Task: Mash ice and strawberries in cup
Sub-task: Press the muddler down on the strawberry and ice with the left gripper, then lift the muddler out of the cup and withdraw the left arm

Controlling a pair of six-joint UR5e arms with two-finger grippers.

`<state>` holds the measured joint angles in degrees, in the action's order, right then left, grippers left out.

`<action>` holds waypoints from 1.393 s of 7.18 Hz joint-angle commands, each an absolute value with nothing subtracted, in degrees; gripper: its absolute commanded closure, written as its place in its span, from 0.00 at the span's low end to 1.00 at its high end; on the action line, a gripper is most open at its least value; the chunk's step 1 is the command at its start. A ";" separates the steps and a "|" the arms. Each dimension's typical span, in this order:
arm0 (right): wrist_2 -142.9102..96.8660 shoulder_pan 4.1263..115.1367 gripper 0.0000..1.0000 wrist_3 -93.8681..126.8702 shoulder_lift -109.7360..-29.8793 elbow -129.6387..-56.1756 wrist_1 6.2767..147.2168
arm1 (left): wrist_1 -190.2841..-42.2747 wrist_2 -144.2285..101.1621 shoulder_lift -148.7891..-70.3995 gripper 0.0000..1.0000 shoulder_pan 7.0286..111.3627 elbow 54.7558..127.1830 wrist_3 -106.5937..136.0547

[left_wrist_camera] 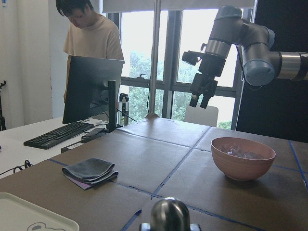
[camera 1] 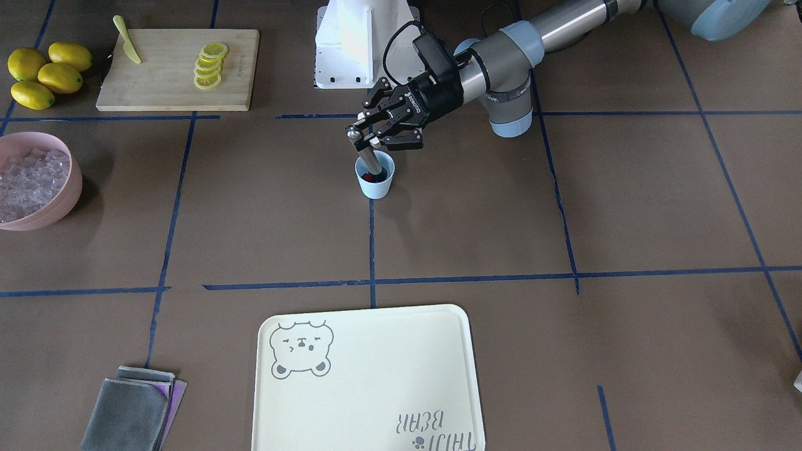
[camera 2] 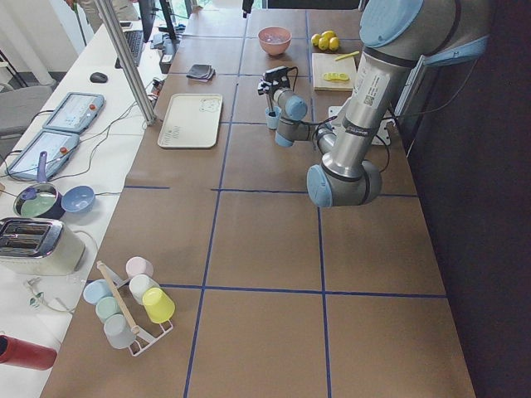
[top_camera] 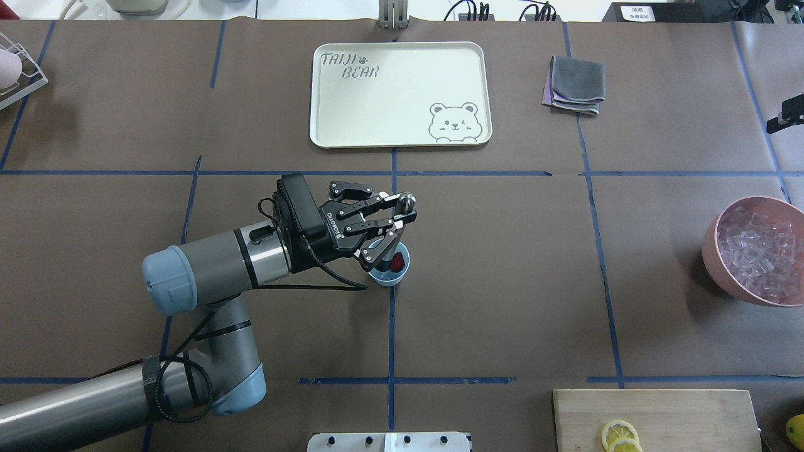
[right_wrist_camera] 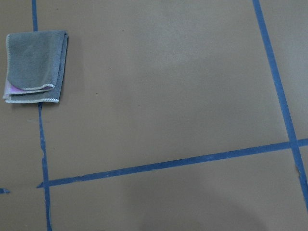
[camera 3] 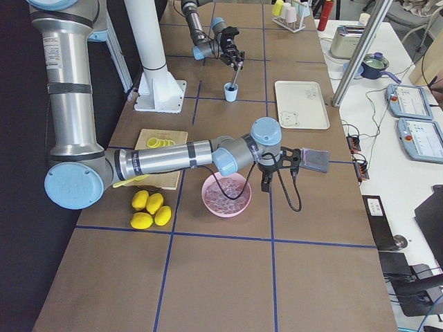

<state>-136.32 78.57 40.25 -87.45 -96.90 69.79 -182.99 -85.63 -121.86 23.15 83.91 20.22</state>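
**Muddler held steeply in the cup at the table's middle**

At the robot-side edge of the table, toward its right corner, a wooden cutting board with lemon slices is seen.

Farther in, well clear of every edge, the pale-blue cup is set upright on a blue tape line, mouth up. A dark-red strawberry is seen inside it. A metal muddler is clamped near its knob by the left gripper. Its long axis is steep, with the knob up and tipped toward the robot's right and the lower end inside the cup. "ROBOTIQ" is printed on the gripper body.

At the right edge, ice is heaped in a pink bowl. The right gripper is hung above the table near it; its fingers are apart.

Along the far edge, a cream tray marked "TAIJI BEAR" and a folded grey cloth are laid.
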 commanded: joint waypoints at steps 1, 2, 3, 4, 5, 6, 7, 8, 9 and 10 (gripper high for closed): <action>-136.32 78.57 0.00 40.25 -87.45 -96.86 69.79 | -182.99 -85.61 -121.64 0.98 23.12 83.85 20.21; -136.32 78.57 0.00 40.25 -87.45 -96.94 69.79 | -182.90 -85.61 -121.81 0.98 23.20 84.11 20.21; -136.32 78.57 0.00 40.25 -87.45 -96.94 69.79 | -182.81 -85.17 -122.08 0.99 23.20 84.98 20.30; -136.32 78.40 0.00 40.25 -87.36 -96.86 69.79 | -181.94 -84.91 -122.08 1.00 23.46 88.56 20.48; -136.32 78.22 0.00 40.08 -87.36 -96.59 69.79 | -179.67 -84.99 -122.08 1.00 26.16 91.64 21.26; -136.32 78.14 0.00 39.82 -87.36 -96.24 69.79 | -171.38 -85.08 -121.82 1.00 30.37 96.37 21.44; -136.32 78.13 0.00 39.81 -87.36 -96.24 69.79 | -157.81 -85.08 -121.12 1.00 32.41 102.07 21.36; -136.41 78.13 0.00 39.73 -87.36 -95.11 69.70 | -147.93 -85.08 -120.77 1.00 35.91 104.39 23.53; -136.41 78.13 0.00 39.73 -87.28 -95.01 69.70 | -139.31 -85.51 -119.89 1.00 36.82 104.76 31.82; -136.32 78.22 0.00 39.64 -87.19 -94.84 69.78 | -132.87 -89.61 -118.40 1.00 41.26 104.33 32.08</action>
<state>-136.38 78.15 39.72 -87.28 -95.14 69.73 -141.86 -86.47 -119.83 37.23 104.02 29.11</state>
